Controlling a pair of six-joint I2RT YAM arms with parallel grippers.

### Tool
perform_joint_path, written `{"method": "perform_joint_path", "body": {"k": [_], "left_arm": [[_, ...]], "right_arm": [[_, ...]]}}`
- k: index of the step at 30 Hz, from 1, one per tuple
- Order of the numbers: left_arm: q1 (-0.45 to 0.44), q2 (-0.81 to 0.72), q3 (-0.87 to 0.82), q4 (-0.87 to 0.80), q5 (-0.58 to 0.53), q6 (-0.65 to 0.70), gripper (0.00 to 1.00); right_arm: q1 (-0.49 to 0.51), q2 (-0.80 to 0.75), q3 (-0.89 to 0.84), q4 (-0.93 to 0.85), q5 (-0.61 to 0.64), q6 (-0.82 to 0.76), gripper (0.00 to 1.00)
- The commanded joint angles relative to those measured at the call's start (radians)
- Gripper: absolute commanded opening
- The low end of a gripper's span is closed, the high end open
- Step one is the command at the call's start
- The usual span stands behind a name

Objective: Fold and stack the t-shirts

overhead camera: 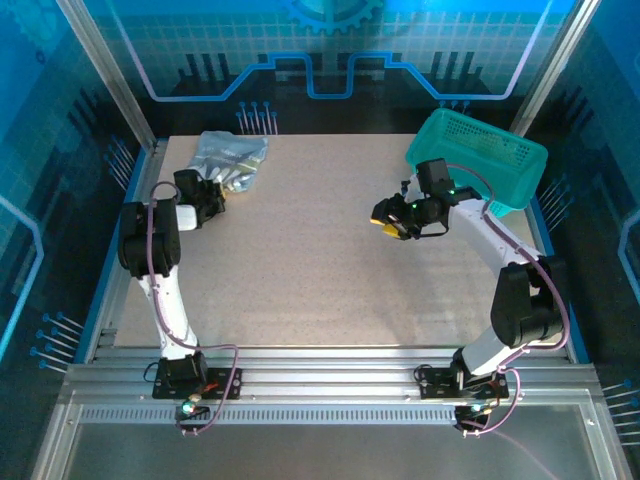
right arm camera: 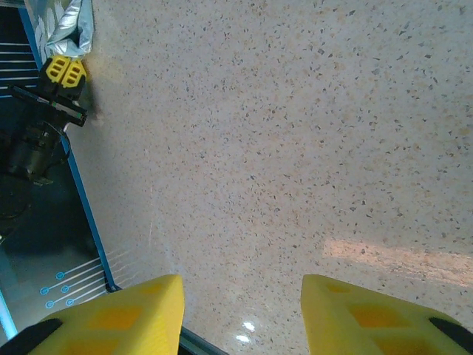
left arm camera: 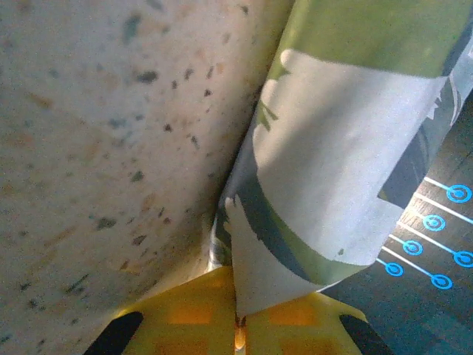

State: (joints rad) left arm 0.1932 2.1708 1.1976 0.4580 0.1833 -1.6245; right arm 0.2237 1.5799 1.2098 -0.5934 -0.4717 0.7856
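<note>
Shirt (overhead camera: 230, 157) sits bunched or folded at the far-left corner of the tabletop (overhead camera: 330, 290); can't tell how many layers. A leafy print faces up in the left wrist view. Left jaws are pinched together on a shirt edge, with fabric caught between the yellow fingers (left arm camera: 185, 325). Right jaws are wide apart, holding nothing, and hang over bare tabletop near the basket (overhead camera: 490, 170), well apart from the shirt.

Step in hand, judged: left arm is placing or tidying the shirt at its stack spot.

To do it well:
- Keep the pinch low and close to the tabletop.
- Let the fabric lie flat before letting go.
- Back out straight along the jaw line so the fold isn't dragged open.
- The bundle is close to the tabletop edge, so nudge it inward, not outward.
- Bring the right arm over if a second corner needs pinning; otherwise keep it parked clear.
</note>
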Motion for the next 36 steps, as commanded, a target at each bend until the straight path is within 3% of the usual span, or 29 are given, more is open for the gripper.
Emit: {"method": "perform_joint_path", "body": {"k": [1, 3, 7, 12, 19, 25, 36], "left_arm": [[-0.038, -0.013, -0.028, 0.048, -0.001, -0.052, 0.16], [-0.068, -0.05, -0.063, 0.086, -0.011, -0.096, 0.33], [-0.134, -0.168, -0.124, 0.053, -0.009, -0.135, 0.42], [-0.167, -0.295, -0.073, -0.174, -0.006, -0.032, 0.42], [-0.08, -0.108, 0.222, -0.405, 0.081, 0.225, 0.34], [-0.065, 0.081, 0.389, -0.444, 0.231, 0.339, 0.32], [-0.098, 0.094, 0.265, -0.344, 0.211, 0.31, 0.34]], "right_arm": [[0.016, 0.01, 0.012, 0.0, 0.006, 0.012, 0.47], [0.024, 0.017, 0.02, 0.0, 0.008, 0.01, 0.47], [0.038, 0.018, 0.024, 0.001, 0.017, 0.012, 0.47], [0.042, 0.006, 0.005, 0.015, 0.021, 0.019, 0.47], [0.044, -0.023, -0.025, 0.022, 0.026, 0.027, 0.47], [0.044, -0.053, -0.044, 0.009, 0.037, 0.026, 0.47], [0.043, -0.028, -0.039, 0.019, 0.031, 0.028, 0.47]]}}
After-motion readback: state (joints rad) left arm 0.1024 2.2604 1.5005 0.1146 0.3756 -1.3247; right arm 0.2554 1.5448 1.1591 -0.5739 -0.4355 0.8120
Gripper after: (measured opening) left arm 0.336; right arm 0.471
